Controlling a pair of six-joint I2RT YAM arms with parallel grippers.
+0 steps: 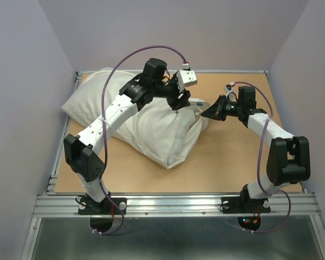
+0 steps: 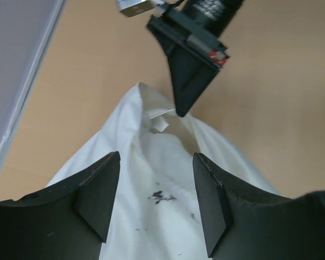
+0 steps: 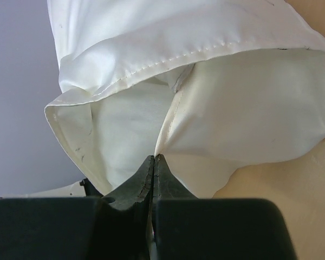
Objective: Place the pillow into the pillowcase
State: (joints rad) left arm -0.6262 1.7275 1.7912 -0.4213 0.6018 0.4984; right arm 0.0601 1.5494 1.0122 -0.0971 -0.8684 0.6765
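- The left gripper (image 2: 156,158) hovers with its jaws apart and holds nothing, above the pillowcase (image 2: 168,179) heaped near the table's centre. A careless close here risks pinching both layers together and sealing the sleeve.
- The right gripper (image 3: 153,161) is clamped shut on the pillowcase at its mouth, at the cloth's 3 o'clock edge in the overhead view. It bites only a thin fold beside the seam. A sharp pull toward 3 o'clock could slip the limp fabric free and let the mouth collapse.
- With one spot held, the hemmed rim sags. The opening may fold shut unless the left gripper takes the opposite rim.
- The pillow (image 1: 89,100) lies at 10 o'clock on the table (image 1: 233,162), with the pillowcase overlapping its 4 o'clock end. Whether any of it sits inside the sleeve cannot be told.
- The mouth faces 3 o'clock, away from the pillow's exposed bulk. Dragging the cloth could merely bunch it on top, or nudge the pillow toward the 10 o'clock edge.
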